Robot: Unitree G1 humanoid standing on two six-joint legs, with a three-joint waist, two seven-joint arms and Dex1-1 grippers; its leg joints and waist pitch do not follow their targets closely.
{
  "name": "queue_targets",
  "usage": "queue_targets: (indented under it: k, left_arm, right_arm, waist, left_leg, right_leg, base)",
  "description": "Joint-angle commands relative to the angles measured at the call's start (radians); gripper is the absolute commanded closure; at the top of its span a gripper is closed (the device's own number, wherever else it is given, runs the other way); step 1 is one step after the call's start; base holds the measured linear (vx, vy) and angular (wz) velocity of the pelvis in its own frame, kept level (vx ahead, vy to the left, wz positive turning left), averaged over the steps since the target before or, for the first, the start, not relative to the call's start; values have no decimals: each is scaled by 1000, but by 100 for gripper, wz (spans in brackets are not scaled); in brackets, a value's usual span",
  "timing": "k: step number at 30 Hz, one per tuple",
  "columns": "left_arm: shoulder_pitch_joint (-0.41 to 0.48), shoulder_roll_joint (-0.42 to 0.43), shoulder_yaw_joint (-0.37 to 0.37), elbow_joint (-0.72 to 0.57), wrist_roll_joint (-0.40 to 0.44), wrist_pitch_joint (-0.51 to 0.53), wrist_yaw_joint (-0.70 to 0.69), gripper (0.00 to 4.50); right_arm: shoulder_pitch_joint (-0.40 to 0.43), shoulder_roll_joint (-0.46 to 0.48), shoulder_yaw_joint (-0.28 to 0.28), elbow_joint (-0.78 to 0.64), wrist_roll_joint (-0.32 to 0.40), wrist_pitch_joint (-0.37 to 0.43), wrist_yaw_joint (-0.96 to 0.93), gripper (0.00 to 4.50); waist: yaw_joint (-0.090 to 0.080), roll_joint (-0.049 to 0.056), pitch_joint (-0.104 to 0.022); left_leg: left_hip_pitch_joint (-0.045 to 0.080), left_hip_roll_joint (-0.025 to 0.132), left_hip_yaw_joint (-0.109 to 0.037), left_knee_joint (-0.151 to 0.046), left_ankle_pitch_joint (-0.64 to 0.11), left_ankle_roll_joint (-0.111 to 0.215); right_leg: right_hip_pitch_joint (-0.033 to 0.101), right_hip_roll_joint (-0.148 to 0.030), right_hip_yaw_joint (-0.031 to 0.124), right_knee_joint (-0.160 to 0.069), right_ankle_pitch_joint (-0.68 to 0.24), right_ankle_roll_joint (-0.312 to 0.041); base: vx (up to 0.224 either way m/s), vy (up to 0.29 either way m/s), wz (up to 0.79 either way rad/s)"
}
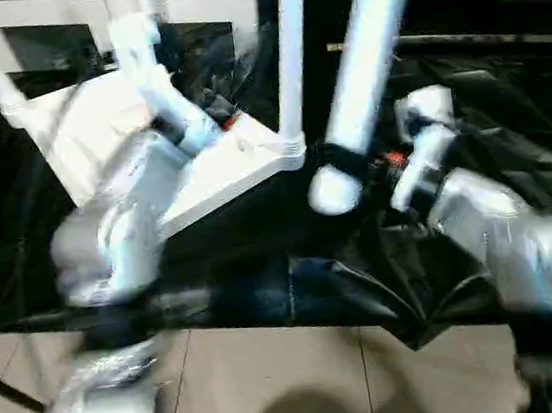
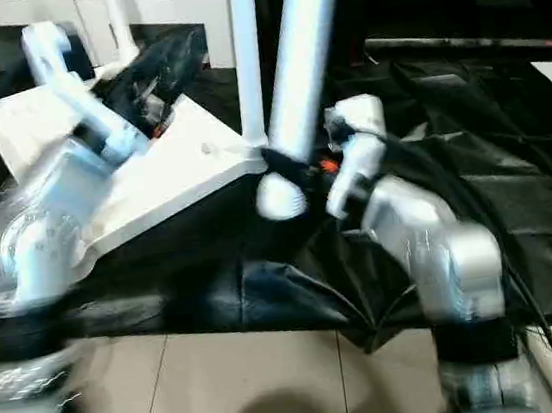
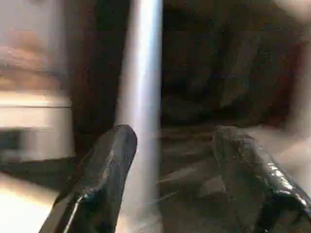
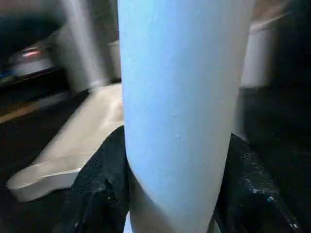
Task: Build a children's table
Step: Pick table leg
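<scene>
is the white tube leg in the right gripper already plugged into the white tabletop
No, the white tube leg in the right gripper hangs clear of the white tabletop.

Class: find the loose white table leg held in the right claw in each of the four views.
Left eye: loose leg, slanting, right of centre.
Right eye: centre, slanting.
Left wrist: a white tube; whether the same, unclear.
Right wrist: centre, close up.
Shared landmark: white tabletop.

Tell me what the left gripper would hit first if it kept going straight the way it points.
Likely the upright white table leg ahead of the open left gripper, slightly off centre between the fingers; depth is unclear.
</scene>
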Motion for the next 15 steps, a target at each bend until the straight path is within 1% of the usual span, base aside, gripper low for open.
queue_targets:
  k: [1,2,3,4,5,6,7,8,9,10,11,12,13,14,15]
  left_arm:
    - [116,-3,-28,-30,118,-54,43,151]
    - [147,-11,-18,-40,123,-57,60,151]
    - [209,-17,-9,-62,140,-75,81,151]
    - [264,-38,-1,-63,153,-105,102,151]
    - [301,-45,-7,-61,173,-106,136,151]
    - [301,-45,-7,-61,173,-106,136,151]
    - [325,-54,-18,-48,176,-123,165,151]
    - [322,-63,-18,-30,187,-154,196,151]
    - [321,-64,-17,-27,188,-158,200,151]
    - [312,-67,-13,-3,210,-195,234,151]
    - [313,-67,-13,2,219,-202,230,151]
    - [317,-62,-16,11,236,-210,231,151]
    - [324,-63,-14,15,249,-215,230,151]
    - [331,-66,-8,15,247,-225,219,151]
    - [337,-71,-3,15,247,-234,214,151]
  right_arm:
    - [78,26,-34,-85,-64,-52,-92,261]
    - [101,38,-43,-102,-72,-60,-116,261]
    - [148,70,-61,-140,-74,-69,-156,261]
    - [196,76,-59,-166,-106,-105,-182,261]
    - [236,71,-46,-186,-136,-139,-195,261]
    - [236,71,-46,-186,-136,-139,-195,261]
    - [278,68,-33,-192,-169,-189,-201,261]
    - [291,79,-40,-173,-175,-210,-210,261]
    - [293,81,-40,-170,-176,-212,-211,261]
    - [303,91,-42,-145,-188,-220,-229,261]
    - [309,87,-34,-140,-199,-220,-233,261]
    - [319,84,-28,-136,-206,-220,-232,261]
    - [330,83,-27,-137,-217,-220,-234,261]
    - [337,84,-27,-140,-222,-222,-234,261]
    - [344,85,-25,-144,-226,-226,-237,261]
  waist:
    - [-9,6,-75]
    - [-9,7,-77]
    - [-11,23,-79]
    - [-10,22,-78]
    - [-13,22,-74]
    - [-11,22,-71]
    - [-13,20,-67]
    - [-14,20,-64]
    - [-17,16,-60]
    - [-21,13,-58]
    - [-23,13,-58]
    - [-29,17,-57]
    - [-37,14,-56]
    - [-40,10,-55]
    - [-42,13,-58]
  left_leg:
    - [13,14,-2,-67,-96,-44]
    - [15,14,-2,-67,-93,-47]
    - [15,13,-1,-66,-103,-46]
    - [19,16,-1,-69,-127,-44]
    - [18,15,-1,-71,-170,-46]
    - [20,15,-2,-74,-210,-51]
    - [22,14,-3,-77,-258,-52]
    - [23,13,-3,-78,-282,-51]
    - [27,11,-4,-78,-326,-48]
    - [25,8,-6,-79,-343,-44]
    - [27,7,-7,-78,-349,-43]
    - [26,6,-9,-78,-354,-42]
    - [24,6,-9,-77,-360,-39]
    - [23,4,-9,-77,-364,-37]
    - [22,4,-11,-77,-361,-35]
  right_leg:
    - [54,-56,45,-70,-113,-65]
    - [53,-55,47,-67,-98,-75]
    - [49,-56,47,-65,-92,-95]
    - [46,-56,46,-73,-107,-99]
    - [44,-53,46,-80,-142,-98]
    - [43,-52,46,-84,-183,-89]
    - [40,-53,46,-91,-253,-78]
    - [38,-53,46,-97,-294,-69]
    - [33,-55,45,-106,-372,-51]
    - [32,-54,43,-114,-427,-32]
    - [30,-54,42,-115,-445,-24]
    - [28,-54,41,-119,-469,-9]
    - [27,-53,40,-122,-478,-1]
    - [27,-52,39,-123,-492,3]
    - [28,-55,39,-124,-499,3]
  base:
    - [0,0,0]
    - [0,0,0]
    - [0,0,0]
    - [0,0,0]
    - [0,0,0]
    - [0,0,0]
    - [0,0,0]
    - [0,0,0]
    - [0,0,0]
    - [0,0,0]
    - [0,0,0]
    - [0,0,0]
    - [0,0,0]
    - [0,0,0]
    - [0,0,0]
